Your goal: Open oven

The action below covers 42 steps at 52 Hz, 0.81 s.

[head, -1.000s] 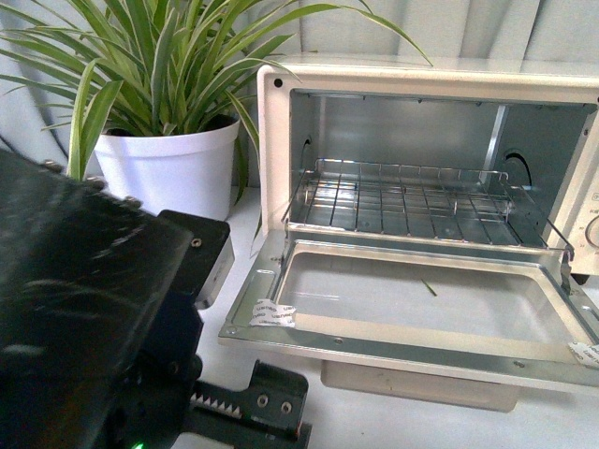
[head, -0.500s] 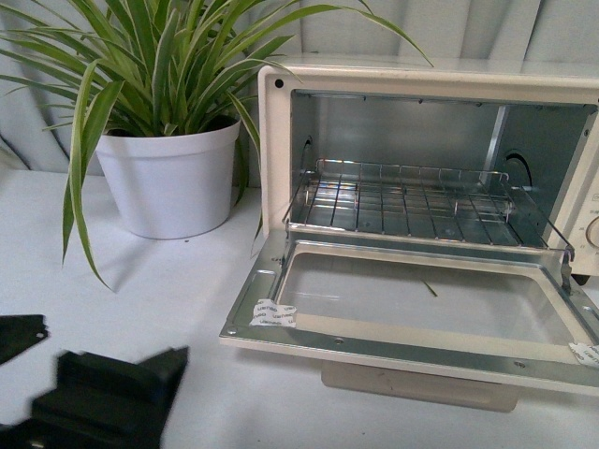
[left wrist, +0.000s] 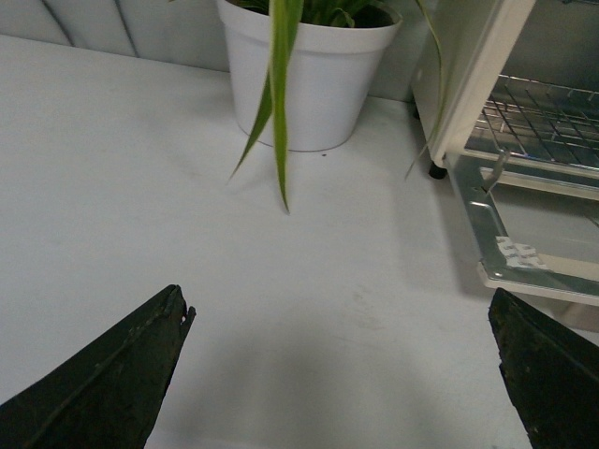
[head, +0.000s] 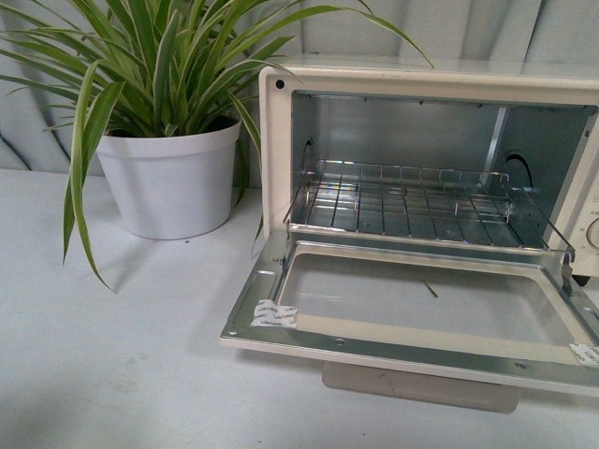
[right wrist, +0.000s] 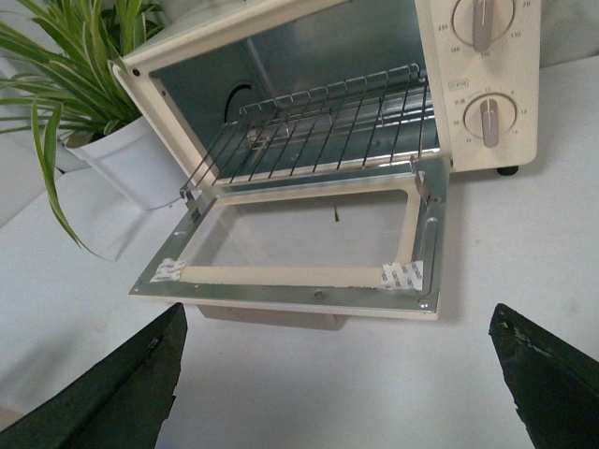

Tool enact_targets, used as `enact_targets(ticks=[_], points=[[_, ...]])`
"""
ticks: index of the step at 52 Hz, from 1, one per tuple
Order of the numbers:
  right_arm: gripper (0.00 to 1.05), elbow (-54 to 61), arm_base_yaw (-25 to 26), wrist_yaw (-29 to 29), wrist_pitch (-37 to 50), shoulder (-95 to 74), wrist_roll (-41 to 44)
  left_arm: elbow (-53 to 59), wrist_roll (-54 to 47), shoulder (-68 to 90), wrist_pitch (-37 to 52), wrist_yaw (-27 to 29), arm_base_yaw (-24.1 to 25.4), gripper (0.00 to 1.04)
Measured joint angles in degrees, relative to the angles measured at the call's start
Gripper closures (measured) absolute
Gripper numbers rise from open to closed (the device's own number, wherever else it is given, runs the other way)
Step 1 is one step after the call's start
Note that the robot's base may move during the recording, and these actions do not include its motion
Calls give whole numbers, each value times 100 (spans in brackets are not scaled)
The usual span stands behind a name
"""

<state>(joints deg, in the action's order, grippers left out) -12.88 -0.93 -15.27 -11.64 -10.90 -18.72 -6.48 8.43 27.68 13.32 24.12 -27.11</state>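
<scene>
The oven (head: 426, 187) door (head: 412, 313) lies fully down (rack exposed), so opening looks done; both grippers (left wrist: 342, 374) (right wrist: 337, 383) hang spread and empty, at its 6 o'clock.

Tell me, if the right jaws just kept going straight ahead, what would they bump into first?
Probably the oven's open door. It lies flat just ahead of the right gripper, whose jaws are spread wide and empty. Depth is hard to judge, so they might pass above it and meet the wire rack.

Cream-white boxy toaster oven (head: 281, 140) on a white table (head: 112, 355), glass door (head: 421, 304) folded flat open, wire rack (head: 402, 201) inside, beside a white potted plant (head: 168, 178).
</scene>
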Motion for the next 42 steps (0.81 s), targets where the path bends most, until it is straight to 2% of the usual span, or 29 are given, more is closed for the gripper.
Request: enact_targets(ticks=[8,16,17,19,22,23,25,28,32,39,42], points=[[9,247,4,-94,116,125,-76,105,28,-678,-439,-4,216,7],[9,260,4,-94,127,144,-107,116,13,-741,-450,-7,232,7],[9,260,4,-92,129,144,-105,162,-72,-772,-321,-26,256,10],[15,420,24,457,531,306,186,330,-326,-920,35,-251,422,20],[29,673,66,1414,1001,546,966,402,-546,-1150,-2,-505,699,33],[35,704,94,1512,1040,601,1185,415,-581,-1239,-57,-590,824,38],[44,745,105,1541,1071,645,1453,444,-660,-1394,-155,-822,1054,49],[54,813,98,1523,1080,675,1611,568,-699,-1617,-212,-962,1207,60],[72,896,98,1523,1084,726,1751,575,-732,-2409,-1104,-1182,1397,78],[95,955,98,1523,1106,802,1808,575,-741,-2645,-1233,-1436,1711,99],[104,979,98,1523,1108,820,1825,575,-745,-2684,-1276,-1696,1906,101]])
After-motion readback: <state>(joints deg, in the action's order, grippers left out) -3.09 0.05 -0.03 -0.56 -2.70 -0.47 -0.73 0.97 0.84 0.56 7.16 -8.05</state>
